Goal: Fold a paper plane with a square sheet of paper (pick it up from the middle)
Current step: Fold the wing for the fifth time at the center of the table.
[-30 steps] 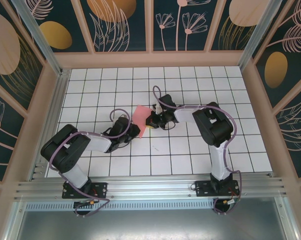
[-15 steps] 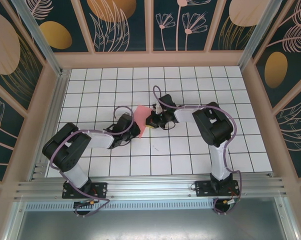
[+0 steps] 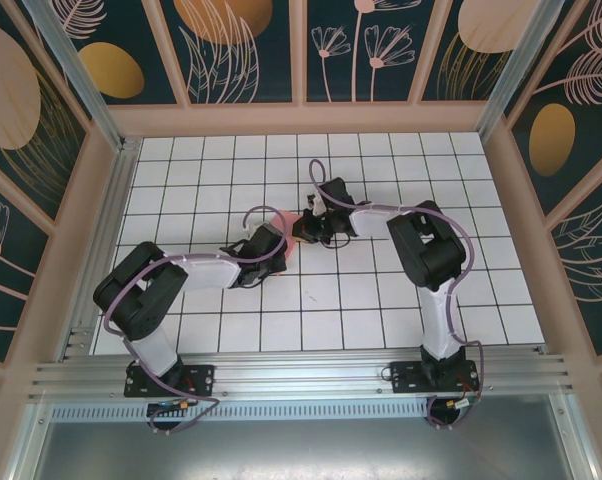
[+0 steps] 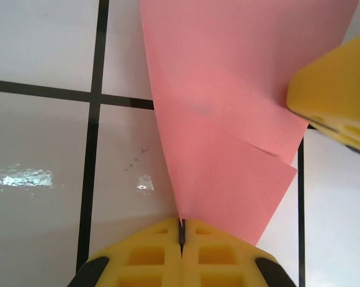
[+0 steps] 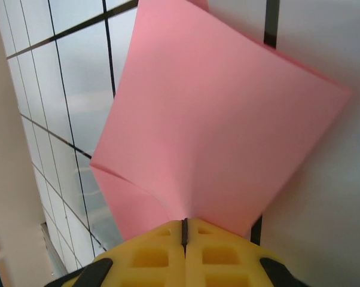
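The square sheet of paper (image 3: 292, 219) is pink-red and folded into overlapping layers. It is held just above the white tiled table between both grippers, and the arms hide most of it from above. My left gripper (image 4: 181, 230) is shut on a pointed lower edge of the sheet (image 4: 228, 119). In the top view this gripper (image 3: 281, 250) sits just below-left of the paper. My right gripper (image 5: 184, 226) is shut on another edge of the sheet (image 5: 216, 131), and from above it (image 3: 301, 230) is at the paper's right. One right gripper finger (image 4: 335, 89) shows yellow beside the paper. No finished paper plane is in view.
The white table (image 3: 381, 300) with its black grid lines is walled by a wooden frame (image 3: 301, 118). An aluminium rail (image 3: 281, 375) runs along the near edge by the arm bases. Both arms reach in towards the table's middle.
My left gripper has stayed at the paper and shut on its edge. The right gripper has shifted slightly away with the sheet, which now shows less from above.
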Robot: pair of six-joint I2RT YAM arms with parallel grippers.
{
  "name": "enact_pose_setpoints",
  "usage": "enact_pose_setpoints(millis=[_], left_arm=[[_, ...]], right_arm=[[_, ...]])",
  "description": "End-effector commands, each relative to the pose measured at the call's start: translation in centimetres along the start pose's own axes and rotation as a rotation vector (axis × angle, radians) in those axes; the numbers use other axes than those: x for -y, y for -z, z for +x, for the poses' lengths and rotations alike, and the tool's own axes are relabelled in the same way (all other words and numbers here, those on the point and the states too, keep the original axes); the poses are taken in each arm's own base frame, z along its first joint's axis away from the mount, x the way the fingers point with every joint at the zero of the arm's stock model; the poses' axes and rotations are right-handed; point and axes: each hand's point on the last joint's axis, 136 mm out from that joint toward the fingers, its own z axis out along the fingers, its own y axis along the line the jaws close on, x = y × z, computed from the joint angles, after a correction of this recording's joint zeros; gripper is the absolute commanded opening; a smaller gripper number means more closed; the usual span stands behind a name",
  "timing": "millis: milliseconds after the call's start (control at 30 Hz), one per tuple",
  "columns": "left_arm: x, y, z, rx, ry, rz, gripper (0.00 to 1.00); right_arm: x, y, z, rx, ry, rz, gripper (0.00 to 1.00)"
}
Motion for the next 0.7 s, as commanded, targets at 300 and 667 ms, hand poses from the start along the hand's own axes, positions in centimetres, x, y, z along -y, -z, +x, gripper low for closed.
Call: enact_pose_setpoints(millis=[300,667], left_arm=[[-1.0,-0.1,0.5,0.012,-0.201,-0.196,0.0],[-0.4,0.0,-0.1,0.023,-0.352,-0.343,0.0]], right_arm=[[3.7,-1.1,-1.3,-0.005,-0.081,0.06,0.03],[2.7,-0.4,-1.3,-0.017,-0.128,-0.058,0.04]])
